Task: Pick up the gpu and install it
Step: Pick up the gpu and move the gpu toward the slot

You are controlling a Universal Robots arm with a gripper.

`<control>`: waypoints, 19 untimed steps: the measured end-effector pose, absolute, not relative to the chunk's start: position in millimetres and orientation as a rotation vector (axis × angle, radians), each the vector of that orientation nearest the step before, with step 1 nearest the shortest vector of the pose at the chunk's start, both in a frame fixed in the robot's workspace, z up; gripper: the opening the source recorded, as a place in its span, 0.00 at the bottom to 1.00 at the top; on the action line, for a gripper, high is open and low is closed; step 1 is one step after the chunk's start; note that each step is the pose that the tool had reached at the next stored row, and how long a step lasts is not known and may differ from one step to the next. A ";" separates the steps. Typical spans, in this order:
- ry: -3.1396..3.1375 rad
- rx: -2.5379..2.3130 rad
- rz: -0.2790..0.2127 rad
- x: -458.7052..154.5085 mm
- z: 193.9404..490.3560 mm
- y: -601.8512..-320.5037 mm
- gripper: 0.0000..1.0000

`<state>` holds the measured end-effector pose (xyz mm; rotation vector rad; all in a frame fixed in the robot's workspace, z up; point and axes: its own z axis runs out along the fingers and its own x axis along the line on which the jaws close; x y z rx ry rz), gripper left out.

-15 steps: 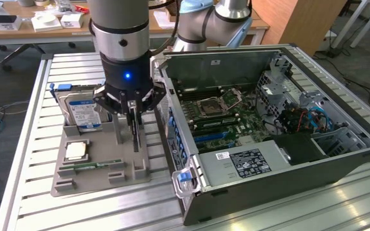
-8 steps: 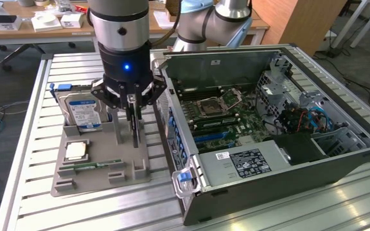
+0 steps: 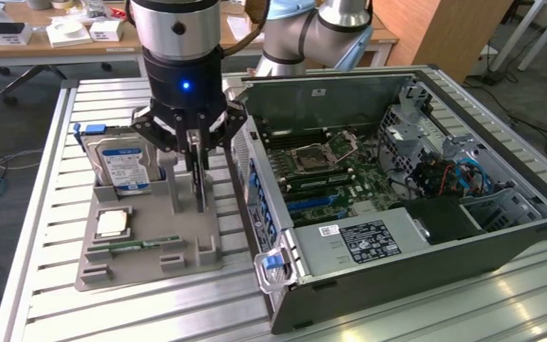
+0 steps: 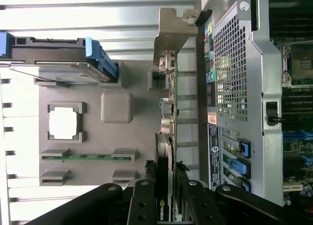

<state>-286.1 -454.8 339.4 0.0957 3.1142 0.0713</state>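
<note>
Black robot pincer [image 3: 196, 152] clamped narrow on the gpu [image 3: 199, 185], a thin black card with silver end bracket; it's upright above the grey plastic tray [image 3: 145, 271], tray side nearest the open computer case [image 3: 426, 263]; a top-edge grip could let it tilt, jamming the slot.

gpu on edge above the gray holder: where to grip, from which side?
Top long edge of the gpu, pinched across its flat faces, coming straight down. It hangs upright, thin edge up, above the gray holder, and the computer case close beside it likely crowds any side approach.
</note>
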 end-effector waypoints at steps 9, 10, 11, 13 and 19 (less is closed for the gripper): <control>3.114 0.096 0.071 -286.1 350.3 -454.8 0.26; 3.114 0.096 0.071 -286.1 351.1 -454.8 0.26; 3.114 0.096 0.072 -286.1 351.5 -454.8 0.26; 3.114 0.096 0.072 -286.1 351.6 -454.8 0.26; 3.114 0.096 0.074 -286.1 352.7 -454.8 0.26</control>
